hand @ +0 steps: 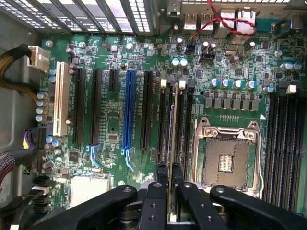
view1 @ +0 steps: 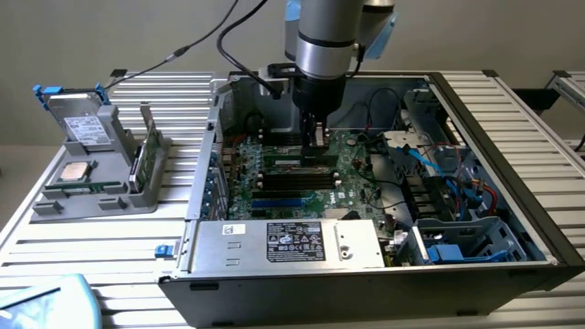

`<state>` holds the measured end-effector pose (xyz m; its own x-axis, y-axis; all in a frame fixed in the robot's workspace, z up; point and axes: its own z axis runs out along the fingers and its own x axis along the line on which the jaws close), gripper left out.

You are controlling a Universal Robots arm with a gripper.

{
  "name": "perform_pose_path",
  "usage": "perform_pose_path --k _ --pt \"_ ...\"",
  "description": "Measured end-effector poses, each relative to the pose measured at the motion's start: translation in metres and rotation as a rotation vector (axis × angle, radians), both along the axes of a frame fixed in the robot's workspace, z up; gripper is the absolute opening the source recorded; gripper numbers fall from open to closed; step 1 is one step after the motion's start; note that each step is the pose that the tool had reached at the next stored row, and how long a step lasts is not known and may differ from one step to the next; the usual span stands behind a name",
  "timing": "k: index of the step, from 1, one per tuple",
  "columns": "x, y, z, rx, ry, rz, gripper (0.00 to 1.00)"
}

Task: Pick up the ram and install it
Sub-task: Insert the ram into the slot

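The ram (hand: 174,124) appears edge-on in the wrist view as a thin green stick clamped between my black fingers (hand: 158,179). My gripper (hand: 170,173) is shut on it. The stick runs along a black memory slot (hand: 163,120) beside the empty processor socket (hand: 225,153) on the motherboard (hand: 110,110). Whether its lower edge touches the slot I cannot tell. In the exterior view my gripper (view1: 316,145) reaches down into the open computer case (view1: 512,137), low over the motherboard (view1: 283,185).
On the exterior view's left, a grey holder (view1: 55,205) carries an upright green stick (view1: 146,157), a square silver processor chip (view1: 73,171) and a drive (view1: 81,123). Inside the case are the power supply (view1: 292,243), cables (view1: 420,154) and blue drive bays (view1: 457,247).
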<state>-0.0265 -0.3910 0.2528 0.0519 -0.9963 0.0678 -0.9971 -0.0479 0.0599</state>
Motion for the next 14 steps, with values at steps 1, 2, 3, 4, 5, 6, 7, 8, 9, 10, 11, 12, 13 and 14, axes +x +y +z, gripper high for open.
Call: perform_pose_path --k 1,2,3,4,5,6,7,8,9,10,11,12,13,14 --pt "0.000 0.0000 -0.0016 -0.0007 0.0000 0.000 0.14" --pt "0.000 0.0000 -0.0034 -0.0016 0.0000 -0.001 0.14" --pt "0.000 0.0000 -0.0050 -0.0024 -0.0001 -0.002 0.14" --pt "0.000 0.0000 -0.0067 -0.0034 0.0000 -0.002 0.14" --pt "0.000 0.0000 -0.0081 -0.0051 0.0000 -0.003 0.14" --pt "0.000 0.0000 -0.0094 -0.0071 0.0000 -0.003 0.14" --pt "0.000 -0.0002 -0.0106 -0.0090 0.0000 -0.003 0.14" --pt "0.000 -0.0004 -0.0119 -0.0104 0.0000 -0.003 0.14" --pt "0.000 -0.0007 -0.0131 -0.0119 0.0000 -0.003 0.14" --pt "0.000 -0.0010 -0.0142 -0.0133 0.0000 -0.003 0.14" --pt "0.000 -0.0012 -0.0155 -0.0147 0.0000 -0.003 0.14" --pt "0.000 -0.0013 -0.0169 -0.0161 0.0000 -0.003 0.14" --pt "0.000 -0.0013 -0.0181 -0.0176 -0.0001 -0.003 0.14" --pt "0.000 -0.0013 -0.0192 -0.0193 0.0000 -0.003 0.14"
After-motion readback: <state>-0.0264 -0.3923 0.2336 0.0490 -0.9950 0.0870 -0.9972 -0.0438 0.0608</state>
